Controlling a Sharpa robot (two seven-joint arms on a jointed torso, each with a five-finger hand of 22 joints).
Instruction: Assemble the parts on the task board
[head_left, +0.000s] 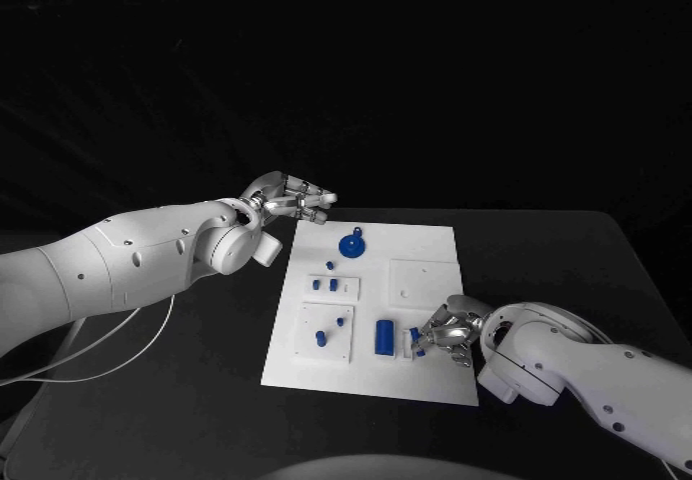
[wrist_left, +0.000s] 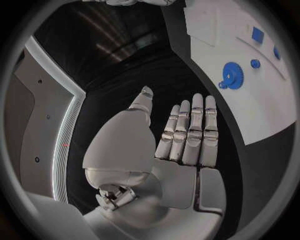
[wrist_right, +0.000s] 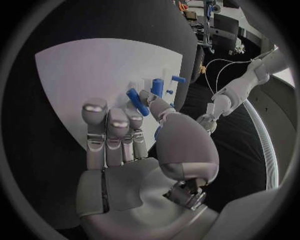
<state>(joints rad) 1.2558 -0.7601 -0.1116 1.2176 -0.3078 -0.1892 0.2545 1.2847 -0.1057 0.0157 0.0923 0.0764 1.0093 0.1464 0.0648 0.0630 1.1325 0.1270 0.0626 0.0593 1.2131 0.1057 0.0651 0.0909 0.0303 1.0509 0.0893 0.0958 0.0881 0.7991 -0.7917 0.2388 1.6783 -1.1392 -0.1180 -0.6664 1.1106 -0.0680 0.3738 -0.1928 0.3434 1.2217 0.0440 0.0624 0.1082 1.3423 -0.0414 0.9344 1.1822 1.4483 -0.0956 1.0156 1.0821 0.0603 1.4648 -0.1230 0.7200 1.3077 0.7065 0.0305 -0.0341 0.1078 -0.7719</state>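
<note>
The white task board (head_left: 426, 375) lies in the middle of the black table. A blue gear (head_left: 352, 243) sits at its far end, and small blue pegs (head_left: 325, 285) stand below it. A blue cylinder (head_left: 385, 337) lies near the front. My right hand (head_left: 449, 330) hovers low over the board's right front part, fingers curled, thumb stretched toward the cylinder (wrist_right: 136, 101). A small blue piece (head_left: 415, 336) lies at its fingertips, partly hidden by the thumb. My left hand (head_left: 290, 199) is off the board's far left corner with straight fingers and holds nothing; the gear (wrist_left: 232, 75) lies to its right.
A raised white block (head_left: 426, 277) sits on the board's right half, and another white plate (head_left: 326, 330) with a blue piece sits at its left front. A white cable (head_left: 101, 360) trails from my left arm. Bare black table surrounds the board.
</note>
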